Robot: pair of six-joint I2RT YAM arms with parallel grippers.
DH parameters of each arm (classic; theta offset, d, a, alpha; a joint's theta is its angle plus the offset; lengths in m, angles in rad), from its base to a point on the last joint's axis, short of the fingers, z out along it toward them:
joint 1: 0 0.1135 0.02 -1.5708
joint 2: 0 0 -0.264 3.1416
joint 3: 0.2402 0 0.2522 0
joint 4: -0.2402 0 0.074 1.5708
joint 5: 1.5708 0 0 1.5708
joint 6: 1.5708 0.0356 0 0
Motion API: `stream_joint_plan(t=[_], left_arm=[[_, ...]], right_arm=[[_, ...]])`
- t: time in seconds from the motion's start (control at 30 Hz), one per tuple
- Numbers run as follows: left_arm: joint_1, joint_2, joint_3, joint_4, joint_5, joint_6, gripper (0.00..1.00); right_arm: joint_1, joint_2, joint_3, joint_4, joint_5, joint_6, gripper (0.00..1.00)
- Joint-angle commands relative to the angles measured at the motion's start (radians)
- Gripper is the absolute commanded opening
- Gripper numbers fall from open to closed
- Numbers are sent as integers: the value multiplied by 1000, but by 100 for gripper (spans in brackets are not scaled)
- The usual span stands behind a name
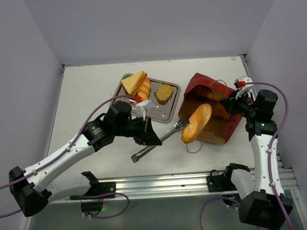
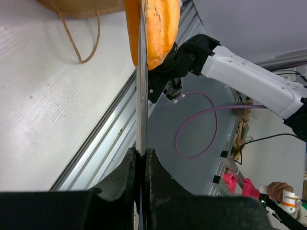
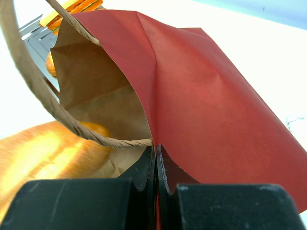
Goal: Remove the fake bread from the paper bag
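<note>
No text, label, brand or number can be read anywhere.

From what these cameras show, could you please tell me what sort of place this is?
Probably a robotics lab test cell: a white table boxed in by plain walls, arms bolted to an aluminium rail, and toy bread on a steel tray.

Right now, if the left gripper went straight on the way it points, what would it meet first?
Beyond the tongs the left gripper holds, probably the aluminium rail near the right arm's base.
</note>
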Motion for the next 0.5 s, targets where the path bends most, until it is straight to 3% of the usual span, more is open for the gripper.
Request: stream_joint_plan(t=[0.0,0.47], left_arm=[[30,-87,13,-60,32,25,0],[117,-201,155,-257,-16,69,0]], right_arm=[[-2,-17,0,32,4,-6,2],[-1,-17,0,32,3,-7,2]])
